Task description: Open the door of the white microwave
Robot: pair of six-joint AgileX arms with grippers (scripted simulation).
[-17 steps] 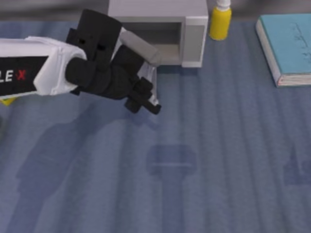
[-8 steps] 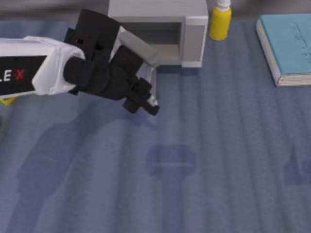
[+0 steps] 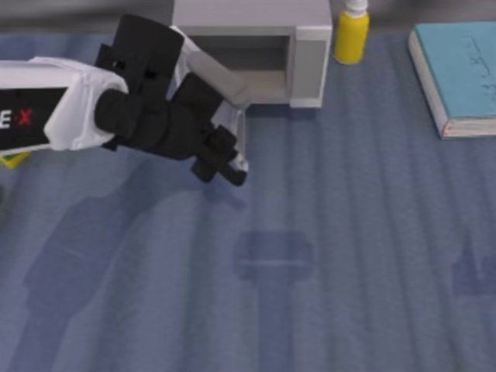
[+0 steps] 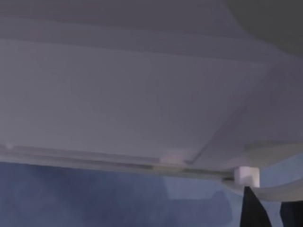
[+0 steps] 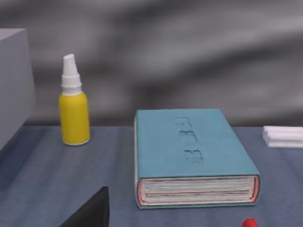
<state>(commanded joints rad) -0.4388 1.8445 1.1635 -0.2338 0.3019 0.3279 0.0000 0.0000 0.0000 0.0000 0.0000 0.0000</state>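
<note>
The white microwave [image 3: 248, 14] stands at the back middle of the table, its cavity showing. Its door [image 3: 223, 77] is swung outward to the left-front, hinged on the left side. My left gripper [image 3: 226, 164] is in front of the microwave, shut on the door's white handle. In the left wrist view the door [image 4: 118, 94] fills most of the frame, with one dark finger [image 4: 253, 213] just under a small white handle block [image 4: 246, 175]. My right arm is outside the top view; only a dark corner of my right gripper [image 5: 90, 213] shows in its wrist view.
A yellow bottle [image 3: 350, 35] stands just right of the microwave. A light-blue book [image 3: 457, 74] lies at the back right. A white flat stack [image 5: 284, 137] and a small red thing [image 5: 249, 222] lie near the book. A yellow object [image 3: 12, 160] peeks out under my left arm.
My left gripper has drawn a little to the left and toward the front, and the door has swung slightly wider with it.
</note>
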